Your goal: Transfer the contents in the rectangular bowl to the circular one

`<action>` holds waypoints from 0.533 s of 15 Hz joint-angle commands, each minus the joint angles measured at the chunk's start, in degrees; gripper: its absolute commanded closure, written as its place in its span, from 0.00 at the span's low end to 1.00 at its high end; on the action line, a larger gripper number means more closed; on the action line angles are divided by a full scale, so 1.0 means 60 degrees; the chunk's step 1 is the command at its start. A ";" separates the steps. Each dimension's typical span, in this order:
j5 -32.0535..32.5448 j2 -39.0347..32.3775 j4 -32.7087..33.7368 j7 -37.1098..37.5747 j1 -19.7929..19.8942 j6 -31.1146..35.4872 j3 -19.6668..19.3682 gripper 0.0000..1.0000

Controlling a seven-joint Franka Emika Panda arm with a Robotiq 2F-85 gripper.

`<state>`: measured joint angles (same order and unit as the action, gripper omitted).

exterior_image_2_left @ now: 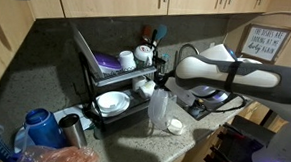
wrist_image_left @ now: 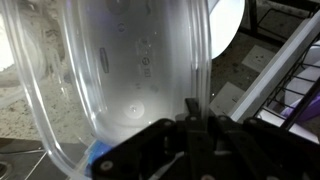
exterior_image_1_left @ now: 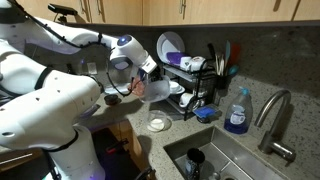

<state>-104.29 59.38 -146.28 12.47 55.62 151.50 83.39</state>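
Rectangular bowl [exterior_image_1_left: 158,91] is up off the worktop [exterior_image_1_left: 185,133], and the gripper [exterior_image_1_left: 141,84] has it by the rim, jaws clamped tight on the plastic wall. In both exterior views the translucent container [exterior_image_2_left: 159,108] stands tipped steeply on edge, almost upright, long side running roughly sideways in the first. Below it sits the circular one [exterior_image_1_left: 157,124], flat on the worktop just in front of the dish rack [exterior_image_2_left: 84,54] and back from the front edge; the lower end of the held container hangs just above and beside it [exterior_image_2_left: 173,126], apart from it as far as I can judge. Over to the wrist view: the cloudy wall of the rectangular bowl [wrist_image_left: 130,70] fills most of the picture, with the black fingers [wrist_image_left: 190,108] pinching its edge at the bottom. Speckled worktop shows through the plastic. Whether anything is inside the container is hard to say, the wall is too hazy. Along the worktop, the sink [exterior_image_1_left: 245,166] lies close beside the bowls, just next to the circular one.
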 commanded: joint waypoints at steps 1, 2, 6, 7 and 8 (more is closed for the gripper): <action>0.0564 -0.1105 0.0118 -0.0353 -0.0301 -0.0044 -0.0345 0.99; 0.0727 -0.1270 0.0136 -0.0340 -0.0375 -0.0053 -0.0353 0.99; 0.1345 -0.1950 0.0223 -0.0327 -0.0700 -0.0043 -0.0358 0.99; 0.1549 -0.2117 0.0259 -0.0279 -0.0787 -0.0026 -0.0334 0.99; 0.1828 -0.2271 0.0290 -0.0152 -0.0852 0.0006 -0.0290 0.99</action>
<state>-96.93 51.53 -145.58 12.47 51.91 151.50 82.98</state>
